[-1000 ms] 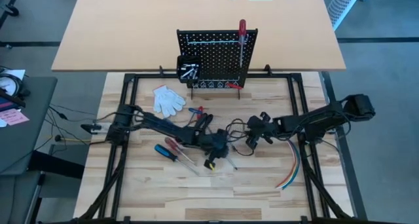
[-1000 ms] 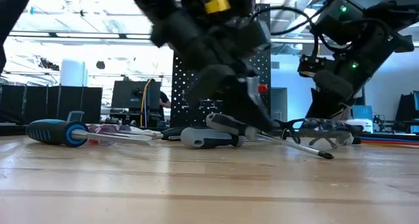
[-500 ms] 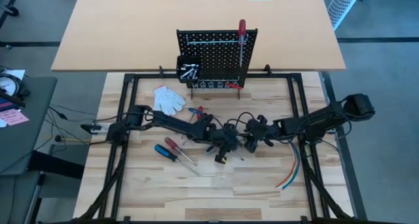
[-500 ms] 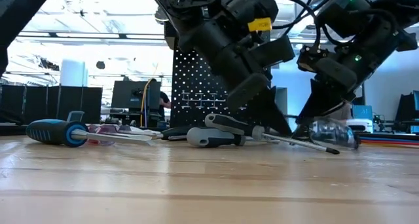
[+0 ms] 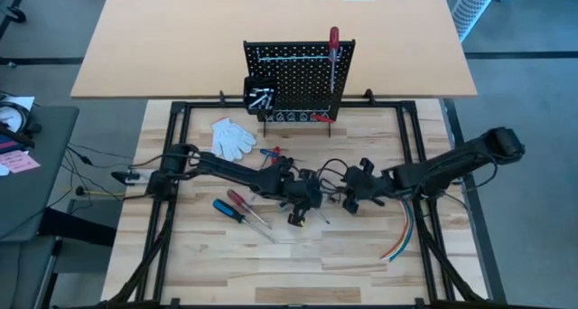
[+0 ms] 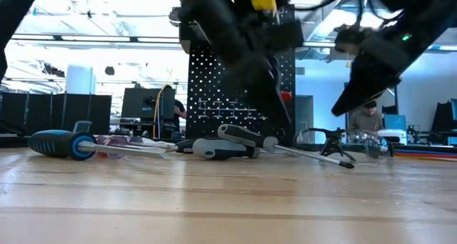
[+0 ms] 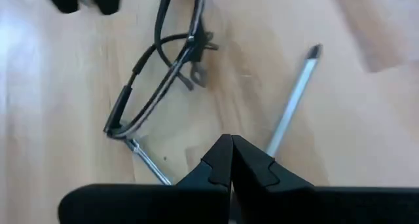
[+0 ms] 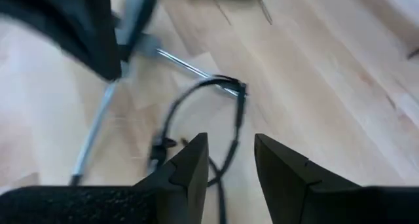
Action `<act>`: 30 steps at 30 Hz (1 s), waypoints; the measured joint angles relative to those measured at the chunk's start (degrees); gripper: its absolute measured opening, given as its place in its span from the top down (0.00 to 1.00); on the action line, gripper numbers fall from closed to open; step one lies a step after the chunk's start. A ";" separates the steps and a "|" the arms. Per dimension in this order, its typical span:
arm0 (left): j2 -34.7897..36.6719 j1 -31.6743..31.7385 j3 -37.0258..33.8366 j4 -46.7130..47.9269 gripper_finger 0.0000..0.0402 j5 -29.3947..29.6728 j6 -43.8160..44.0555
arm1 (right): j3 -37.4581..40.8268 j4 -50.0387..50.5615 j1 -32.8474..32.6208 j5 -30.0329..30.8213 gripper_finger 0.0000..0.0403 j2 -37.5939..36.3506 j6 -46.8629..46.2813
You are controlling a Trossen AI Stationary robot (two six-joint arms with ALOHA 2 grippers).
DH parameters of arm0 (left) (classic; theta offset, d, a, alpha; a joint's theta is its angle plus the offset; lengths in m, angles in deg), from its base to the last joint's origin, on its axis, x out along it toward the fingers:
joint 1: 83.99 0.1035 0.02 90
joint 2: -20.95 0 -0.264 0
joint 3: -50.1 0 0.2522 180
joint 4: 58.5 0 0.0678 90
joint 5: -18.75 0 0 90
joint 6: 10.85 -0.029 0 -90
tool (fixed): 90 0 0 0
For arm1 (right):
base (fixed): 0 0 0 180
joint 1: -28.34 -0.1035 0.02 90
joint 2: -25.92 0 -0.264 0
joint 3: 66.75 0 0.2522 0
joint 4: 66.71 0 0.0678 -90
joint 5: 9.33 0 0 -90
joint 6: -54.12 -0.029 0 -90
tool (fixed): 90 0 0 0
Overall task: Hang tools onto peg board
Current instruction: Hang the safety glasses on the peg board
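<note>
The left hand [image 5: 312, 203], fingers pressed together and empty, is hovering low over the grey-handled screwdriver [image 6: 227, 150] lying just beneath it, probably lining up a grab. The right hand [image 5: 348, 201], fingers apart, is facing it above safety glasses [image 7: 160, 86]; the peg board [image 5: 298, 79] is standing well beyond both.

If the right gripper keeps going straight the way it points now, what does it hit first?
Most likely the safety glasses lying on the wooden table: in the right wrist view their dark frame sits just ahead of the right gripper, whose fingers stand apart and empty. Depth is unclear; a screwdriver shaft lies just beyond.
</note>
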 joint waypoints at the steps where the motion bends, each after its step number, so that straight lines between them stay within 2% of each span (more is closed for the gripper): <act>1: 1.21 -0.35 -1.01 0.67 1.00 0.00 0.88 | 0.01 0.17 -1.88 0.91 0.67 -0.36 0.01; 3: 4.15 -1.10 -4.13 1.16 1.00 0.72 2.02 | 0.07 -0.04 -5.87 1.09 0.67 -0.75 -0.06; 6: 8.93 -2.28 -10.53 -0.29 1.00 4.95 4.10 | 0.18 -0.05 -10.82 1.09 0.67 -0.16 -2.16; 9: 14.52 -3.52 -17.70 -4.11 1.00 8.73 7.60 | 0.25 0.34 -13.06 1.05 0.65 1.66 -6.97; 12: 20.28 -4.84 -25.31 -7.55 1.00 11.18 12.10 | 0.28 1.06 -13.07 1.07 0.58 3.28 -7.82; 17: 29.28 -7.38 -36.25 -12.95 1.00 15.64 19.21 | 0.31 6.81 -9.71 0.78 0.40 4.15 -8.02; 20: 33.11 -8.92 -41.61 -15.64 1.00 18.35 22.54 | 0.31 8.62 -8.15 -3.36 0.36 5.09 -6.78; 24: 36.88 -10.28 -46.46 -19.23 1.00 19.69 23.70 | 0.28 8.04 -7.08 -8.30 0.41 6.86 -4.12; 30: 39.13 -10.57 -47.95 -20.17 1.00 20.60 24.33 | 0.23 7.57 -6.95 -10.81 0.65 10.48 -3.56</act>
